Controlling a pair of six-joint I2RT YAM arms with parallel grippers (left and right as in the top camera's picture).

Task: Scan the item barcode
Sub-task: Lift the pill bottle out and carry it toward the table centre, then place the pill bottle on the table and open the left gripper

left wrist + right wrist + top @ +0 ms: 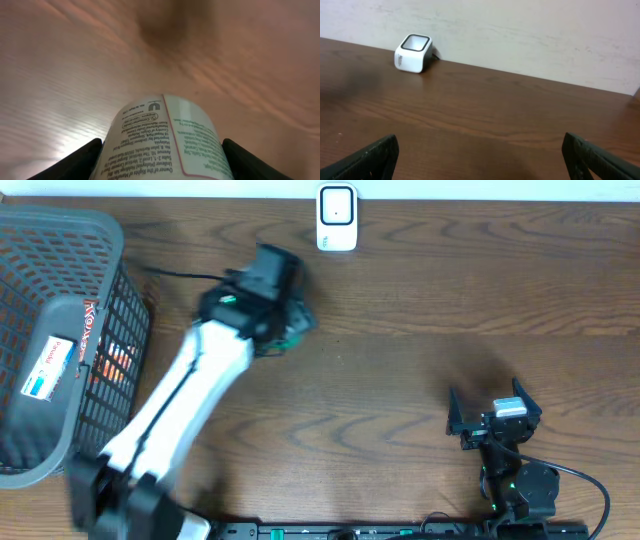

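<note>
A brown wood-grain table (420,360) stands against a pale, plain wall (520,30). There is one white box-shaped barcode scanner (337,218) at the far edge and one grey plastic mesh basket (60,225) at the left. Of the two arms, the left gripper (161,146) clamps one white cylindrical bottle with a printed label (165,130) over the table, between basket and scanner. The right gripper (480,155) stands spread wide and empty.
</note>
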